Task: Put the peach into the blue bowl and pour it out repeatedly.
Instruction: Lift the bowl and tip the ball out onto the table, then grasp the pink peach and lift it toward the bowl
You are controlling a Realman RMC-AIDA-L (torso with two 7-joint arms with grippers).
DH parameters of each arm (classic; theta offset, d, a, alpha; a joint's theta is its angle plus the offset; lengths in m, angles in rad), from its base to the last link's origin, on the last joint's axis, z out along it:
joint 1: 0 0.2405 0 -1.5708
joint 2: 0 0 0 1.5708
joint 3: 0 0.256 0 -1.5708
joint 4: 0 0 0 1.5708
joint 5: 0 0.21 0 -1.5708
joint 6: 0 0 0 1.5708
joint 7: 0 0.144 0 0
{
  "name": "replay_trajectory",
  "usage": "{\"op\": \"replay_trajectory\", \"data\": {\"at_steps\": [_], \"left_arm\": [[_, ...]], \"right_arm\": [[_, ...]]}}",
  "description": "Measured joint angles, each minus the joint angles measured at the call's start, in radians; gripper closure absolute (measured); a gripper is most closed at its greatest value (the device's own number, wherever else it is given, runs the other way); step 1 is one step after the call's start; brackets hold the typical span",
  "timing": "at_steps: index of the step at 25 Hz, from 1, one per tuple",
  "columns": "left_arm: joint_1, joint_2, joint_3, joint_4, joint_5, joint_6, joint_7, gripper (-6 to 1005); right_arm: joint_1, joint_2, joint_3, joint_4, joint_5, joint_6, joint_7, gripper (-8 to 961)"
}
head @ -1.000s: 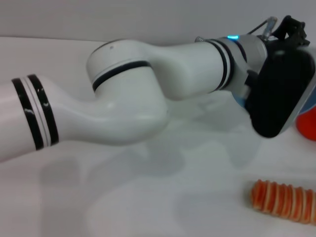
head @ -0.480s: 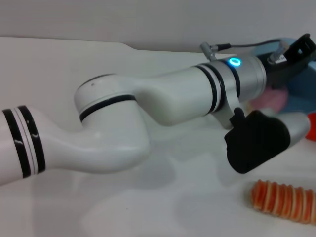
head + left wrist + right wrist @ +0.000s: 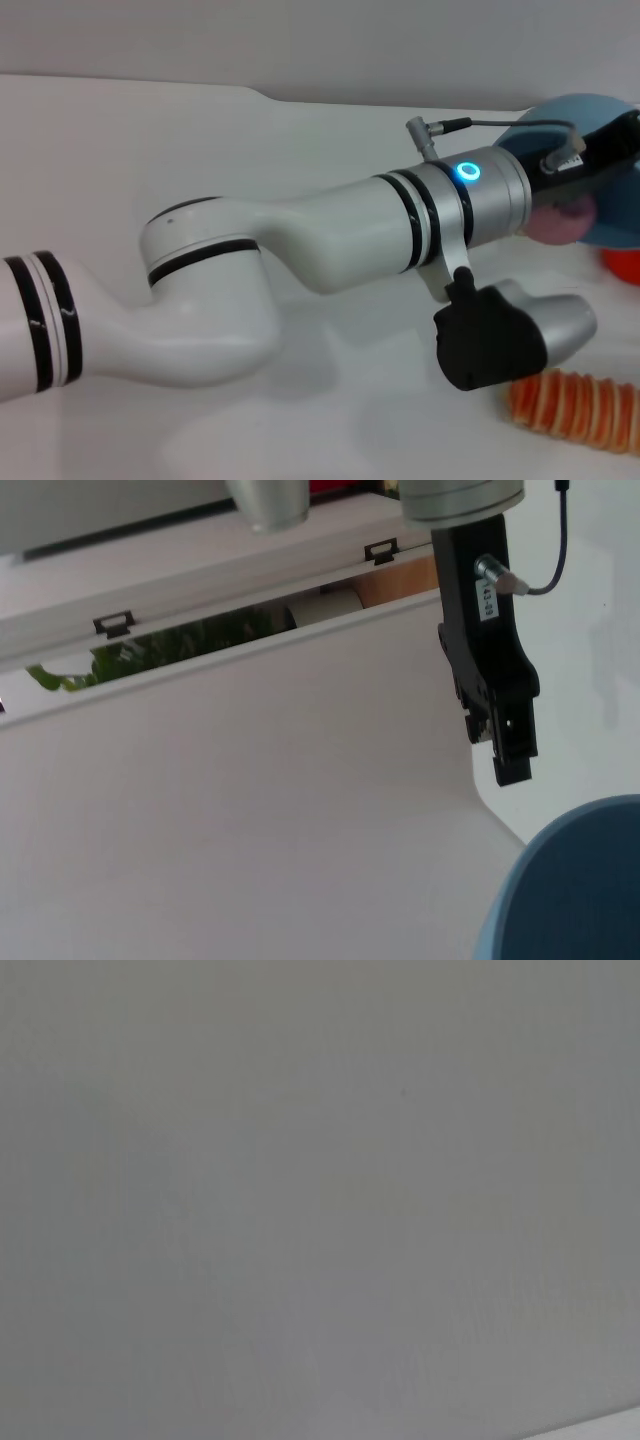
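Your left arm reaches across the white table [image 3: 300, 130] from the left, and its left pincer [image 3: 610, 150] sits at the far right of the head view, against the blue bowl [image 3: 570, 120]. The bowl is tipped on its side so that its opening faces you, and the dark finger [image 3: 600, 155] lies across its rim; you cannot tell from these views whether the pincer is spread or shut. The peach [image 3: 562, 220] shows as a pink round shape at the lower part of the bowl's opening, partly hidden behind the wrist. Just beside the bowl, at the right edge, lies a red round fruit [image 3: 622, 265], and near the front of the table an orange ribbed thing [image 3: 575, 405] lies on its side. In the left wrist view one dark finger [image 3: 495, 680] hangs above the bowl's blue rim [image 3: 570, 890]. The right wrist view shows only a plain grey surface, and your right pincer is out of sight.
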Motion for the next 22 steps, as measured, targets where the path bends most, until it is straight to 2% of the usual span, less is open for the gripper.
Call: {"op": "replay_trajectory", "data": {"at_steps": [3, 8, 11, 13, 17, 18, 19, 20, 22], "left_arm": [[0.012, 0.0, 0.011, 0.0, -0.001, -0.015, 0.069, 1001], [0.021, 0.0, 0.016, 0.002, -0.01, -0.036, 0.085, 1001], [0.024, 0.0, 0.012, 0.006, -0.091, -0.042, 0.074, 1001], [0.02, 0.0, 0.008, 0.004, -0.231, -0.059, 0.054, 1000], [0.011, 0.0, -0.024, -0.004, -0.615, -0.097, 0.007, 1001], [0.011, 0.0, -0.04, -0.005, -0.721, -0.105, 0.001, 1001], [0.008, 0.0, -0.078, -0.016, -0.899, -0.105, -0.003, 1001], [0.008, 0.0, -0.078, -0.016, -0.899, -0.105, -0.003, 1001], [0.004, 0.0, -0.115, -0.033, -1.063, -0.094, -0.01, 1001]], "right_arm": [[0.002, 0.0, 0.0, 0.0, 0.0, 0.0, -0.001, 370], [0.003, 0.0, 0.0, 0.0, 0.0, 0.003, -0.001, 370], [0.004, 0.0, 0.0, 0.001, 0.0, 0.006, 0.002, 370], [0.008, -0.001, 0.0, 0.004, 0.0, 0.014, 0.014, 370], [0.016, -0.007, -0.016, 0.006, -0.039, 0.042, 0.114, 370], [0.018, -0.01, -0.022, 0.0, -0.07, 0.046, 0.155, 370], [0.018, -0.018, -0.042, -0.033, -0.173, 0.049, 0.267, 370], [0.018, -0.018, -0.042, -0.033, -0.173, 0.049, 0.267, 370], [0.017, -0.027, -0.071, -0.094, -0.339, 0.046, 0.424, 371]]}}
